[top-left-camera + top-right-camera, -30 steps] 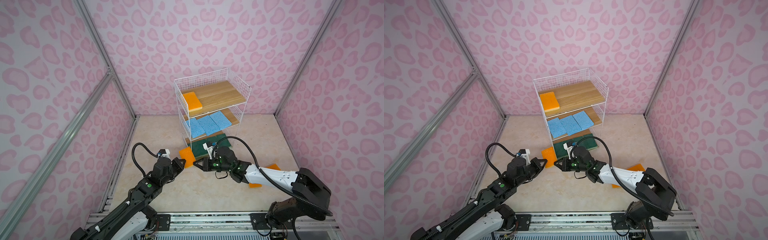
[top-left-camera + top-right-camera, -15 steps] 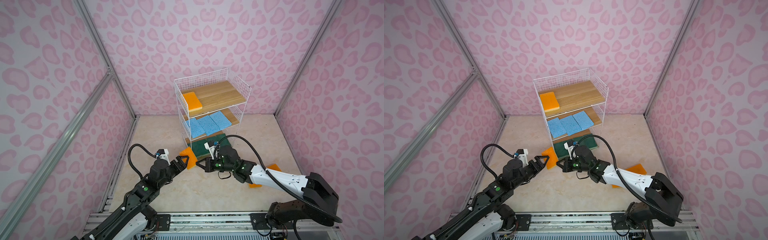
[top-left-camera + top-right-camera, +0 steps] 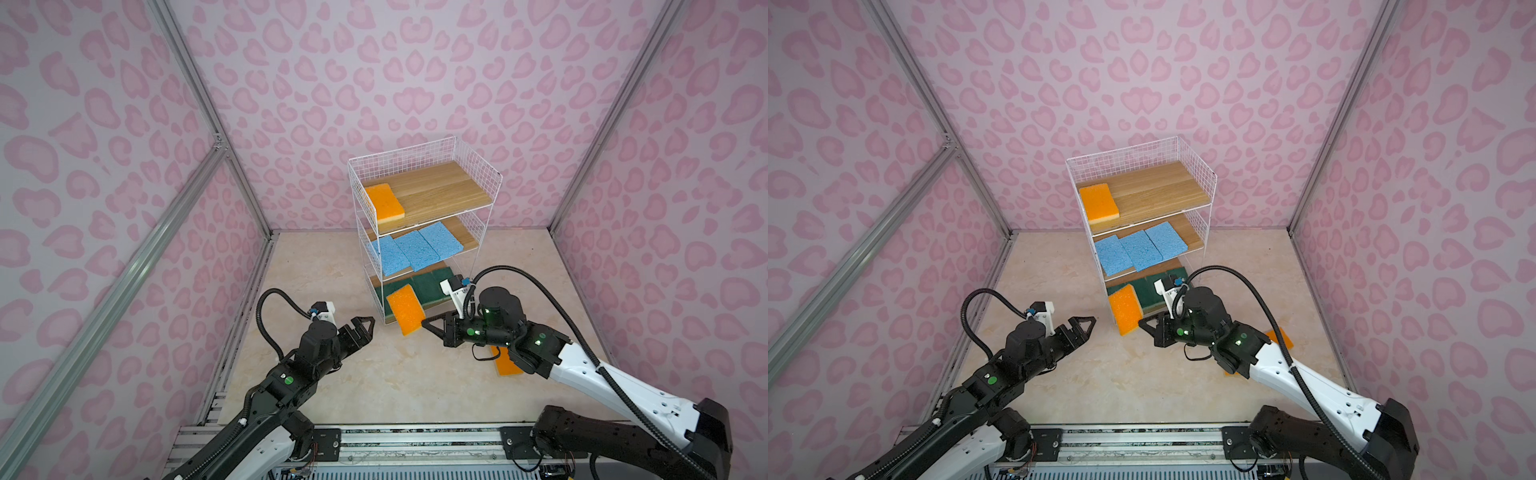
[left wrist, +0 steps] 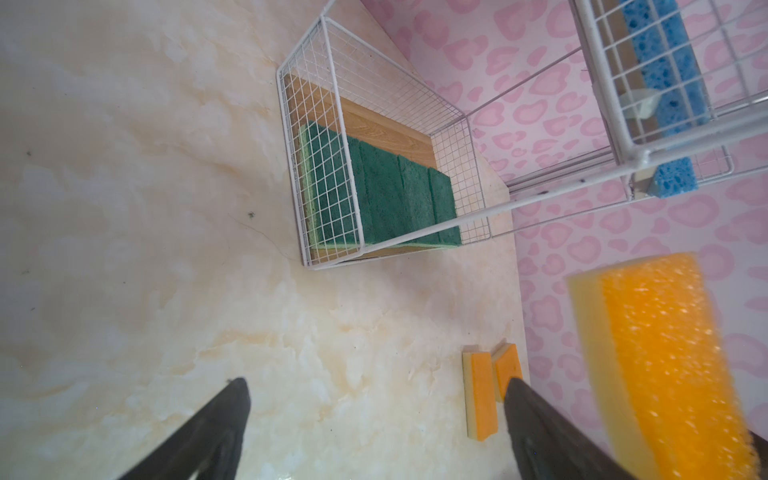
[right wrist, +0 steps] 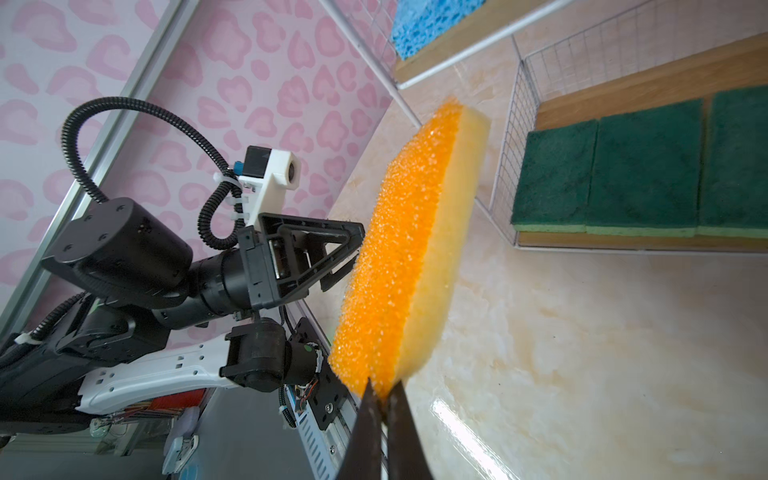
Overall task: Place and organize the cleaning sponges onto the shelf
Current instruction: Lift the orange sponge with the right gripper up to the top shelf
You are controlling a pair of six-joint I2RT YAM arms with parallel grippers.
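Sponge (image 3: 405, 311) pinched in right gripper (image 3: 424, 323), apart from left gripper (image 3: 368, 329).

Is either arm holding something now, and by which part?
The right gripper, jaws shut, pinches an orange sponge by one short end. The left gripper, jaws open, holds nothing.

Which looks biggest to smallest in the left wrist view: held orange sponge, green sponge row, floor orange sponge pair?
1. Held orange sponge, inflated by nearness to the camera.
2. Green sponge row.
3. Floor orange sponge pair.
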